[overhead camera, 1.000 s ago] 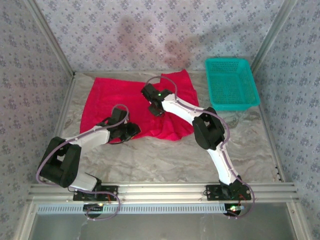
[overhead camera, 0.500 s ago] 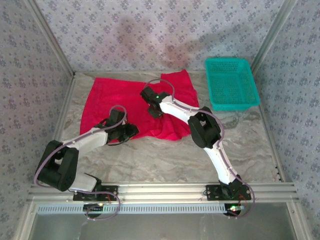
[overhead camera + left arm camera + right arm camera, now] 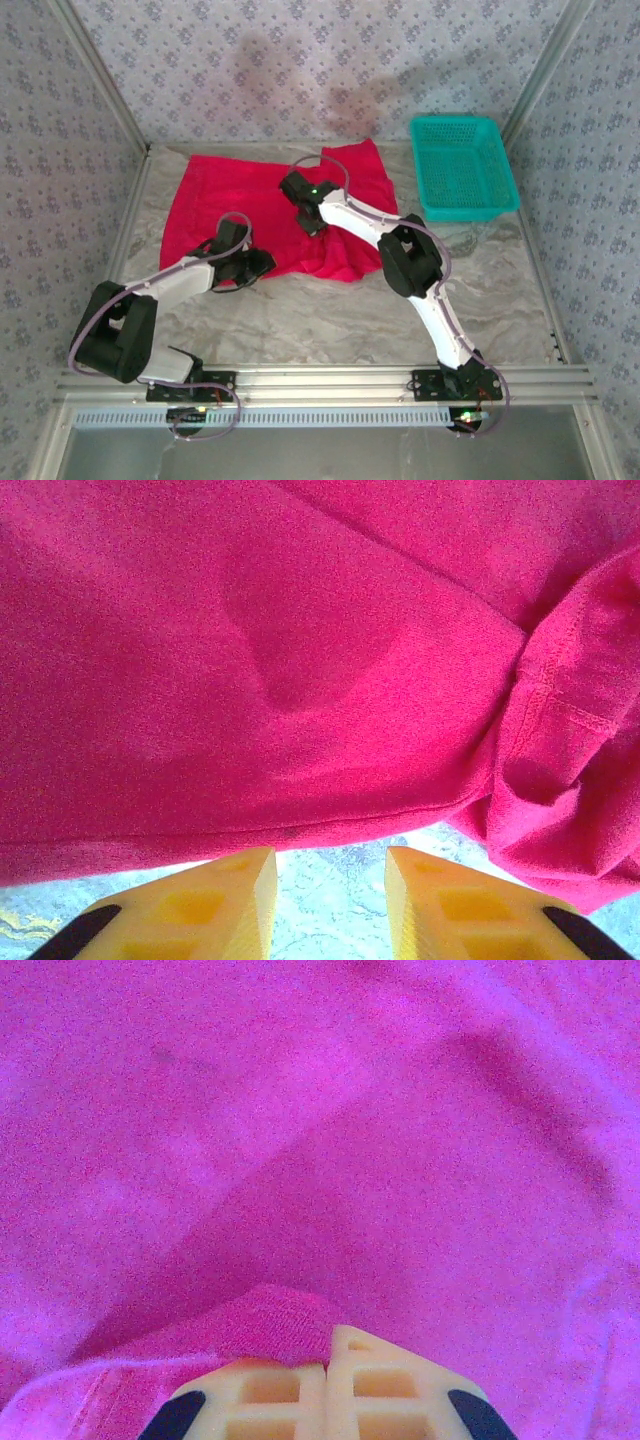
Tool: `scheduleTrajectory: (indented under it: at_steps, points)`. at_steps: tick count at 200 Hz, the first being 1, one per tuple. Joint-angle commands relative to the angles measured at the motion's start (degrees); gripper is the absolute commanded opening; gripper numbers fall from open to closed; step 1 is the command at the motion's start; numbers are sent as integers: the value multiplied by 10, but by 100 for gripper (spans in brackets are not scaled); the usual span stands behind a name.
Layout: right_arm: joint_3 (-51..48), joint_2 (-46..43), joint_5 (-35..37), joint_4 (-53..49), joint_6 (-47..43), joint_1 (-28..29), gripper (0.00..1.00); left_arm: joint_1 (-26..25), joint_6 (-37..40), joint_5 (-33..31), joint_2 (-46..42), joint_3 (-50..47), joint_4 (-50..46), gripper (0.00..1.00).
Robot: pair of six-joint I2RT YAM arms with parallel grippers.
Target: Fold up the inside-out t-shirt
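Observation:
The inside-out t-shirt [image 3: 230, 195] is bright red and lies spread over the back left of the table. Its front hem [image 3: 300, 825] runs just beyond my left gripper [image 3: 330, 855]. That gripper stands open, with bare table between its yellow fingers and nothing held. From above, the left gripper [image 3: 260, 262] sits at the shirt's near edge. My right gripper [image 3: 295, 188] is down on the middle of the shirt. In the right wrist view the right gripper [image 3: 328, 1335] has its jaws pressed together, with a small ridge of the red cloth [image 3: 270, 1320] pinched at the tips.
A teal mesh basket [image 3: 456, 121] stands at the back right corner, apart from the shirt. Patterned walls close in the table at the back and on both sides. A metal rail [image 3: 330, 380] runs along the near edge. Bare marbled table lies in front of the shirt.
The right gripper's jaws have closed on a fold of the shirt. The left arm has drawn slightly left and stays open at the hem.

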Motion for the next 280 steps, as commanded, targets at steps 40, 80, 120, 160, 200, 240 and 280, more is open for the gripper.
scheduleTrajectory:
  at_steps: [40,80,120,160,200,240,280]
  points:
    - [99,-109,-338,-217,-6,-38,0,41,26,20,-1,7,-3,33]
    - [92,-100,-525,-198,39,-93,7,50,31,25,-13,3,-13,33]
    - [90,-53,-419,-144,131,-127,49,81,29,50,-30,-7,-11,33]
    - [-1,-101,-272,-121,128,-75,40,125,41,54,-58,-4,-41,33]
    - [-83,-132,-197,-103,133,-33,47,226,46,54,-86,-3,-85,45]
    - [-80,-96,-125,-109,143,10,52,334,57,53,-126,-14,-125,51]
    - [-68,-53,-58,-117,144,33,51,405,61,46,-133,-37,-144,55]
